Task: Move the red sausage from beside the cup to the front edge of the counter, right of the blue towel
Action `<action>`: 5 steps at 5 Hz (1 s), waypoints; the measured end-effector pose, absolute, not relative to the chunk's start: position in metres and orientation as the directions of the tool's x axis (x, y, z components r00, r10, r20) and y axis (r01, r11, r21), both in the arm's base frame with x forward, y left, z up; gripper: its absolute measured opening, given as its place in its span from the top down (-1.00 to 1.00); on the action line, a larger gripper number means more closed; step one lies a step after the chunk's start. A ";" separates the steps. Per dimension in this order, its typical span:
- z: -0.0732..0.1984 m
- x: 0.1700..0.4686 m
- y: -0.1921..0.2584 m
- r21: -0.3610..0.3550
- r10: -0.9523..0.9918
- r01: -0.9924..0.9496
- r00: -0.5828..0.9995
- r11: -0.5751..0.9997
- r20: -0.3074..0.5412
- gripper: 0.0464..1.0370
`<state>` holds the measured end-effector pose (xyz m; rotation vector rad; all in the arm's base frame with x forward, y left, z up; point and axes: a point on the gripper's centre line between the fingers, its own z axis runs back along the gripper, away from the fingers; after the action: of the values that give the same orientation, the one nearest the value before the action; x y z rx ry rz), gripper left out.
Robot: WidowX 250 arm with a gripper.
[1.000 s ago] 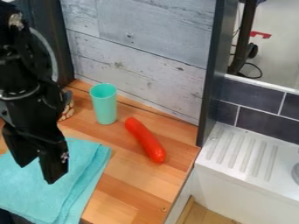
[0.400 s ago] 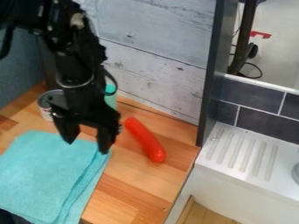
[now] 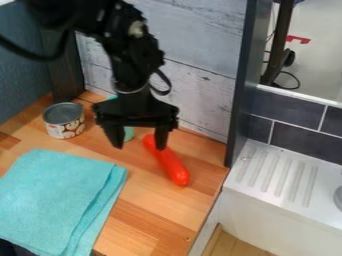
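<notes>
Gripper is hanging, fingers wide apart, empty, w/ cup behind. Red obj is lying at 4 o'clk, can at 10, cloth at 8.

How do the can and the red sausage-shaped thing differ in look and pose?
The can stands upright, while the red sausage-shaped thing lies on its side. The can is a short, wide cylinder; the red thing is long, slim and round-ended. The can has a patterned label and a grey top, whereas the red thing looks plain red. Both rest on the wooden counter.
</notes>
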<state>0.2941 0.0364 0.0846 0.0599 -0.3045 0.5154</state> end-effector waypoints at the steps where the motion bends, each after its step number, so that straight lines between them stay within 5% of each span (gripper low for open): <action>1: 0.074 0.321 0.034 -0.005 0.529 -0.552 0.795 0.834 0.297 -0.93; 3: 0.051 0.355 0.031 -0.027 0.596 -0.611 0.761 0.791 0.256 -0.93; 5: 0.019 0.347 0.027 0.006 0.641 -0.649 0.753 0.761 0.149 -0.93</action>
<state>0.3470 0.0268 0.0195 0.0590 -0.1414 0.7039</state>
